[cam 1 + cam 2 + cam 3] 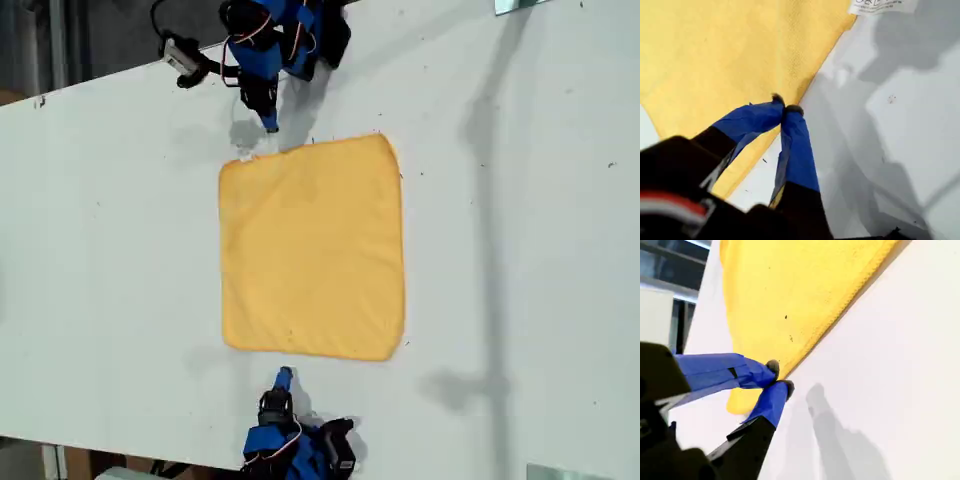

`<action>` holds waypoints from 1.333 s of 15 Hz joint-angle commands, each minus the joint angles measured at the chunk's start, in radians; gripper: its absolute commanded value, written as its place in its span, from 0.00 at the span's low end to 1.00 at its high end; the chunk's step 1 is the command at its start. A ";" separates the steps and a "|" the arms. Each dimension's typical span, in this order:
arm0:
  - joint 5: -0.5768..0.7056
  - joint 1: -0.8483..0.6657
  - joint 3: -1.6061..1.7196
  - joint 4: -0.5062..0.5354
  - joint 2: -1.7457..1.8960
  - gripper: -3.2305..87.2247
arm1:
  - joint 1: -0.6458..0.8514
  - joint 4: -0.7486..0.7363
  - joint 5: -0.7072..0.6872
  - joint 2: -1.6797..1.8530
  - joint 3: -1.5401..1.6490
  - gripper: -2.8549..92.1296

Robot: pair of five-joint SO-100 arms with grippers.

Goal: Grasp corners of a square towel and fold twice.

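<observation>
The yellow-orange towel (312, 245) lies flat and unfolded on the white table (520, 250). A small white tag (246, 157) sticks out at its corner toward the exterior view's top left, and the tag (880, 5) also shows in the first wrist view. My first gripper (271, 127) (785, 107) is shut with nothing in it, just off the towel's (730, 45) top edge near the tagged corner. My second gripper (284, 375) (778, 376) is also shut and empty, just off the towel's (805, 285) bottom edge.
The first arm's base (280, 35) stands at the exterior view's top, with a small grey device (182, 58) beside it. The second arm's base (295, 445) stands at the bottom. The table's edge runs across the exterior view's top left.
</observation>
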 commanded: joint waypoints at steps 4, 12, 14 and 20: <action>-0.235 -0.179 -0.038 -0.006 0.006 0.04 | -0.104 0.037 0.169 -0.005 -0.032 0.04; -0.229 -0.160 -0.006 -0.080 0.006 0.11 | -0.390 -0.202 -0.020 -0.781 -0.462 0.21; -0.232 -0.158 -0.006 -0.069 0.006 0.10 | -0.555 -0.201 -0.023 -1.336 -0.752 0.23; -0.229 -0.156 -0.011 -0.063 0.006 0.10 | -0.850 0.021 0.170 -1.674 -0.942 0.29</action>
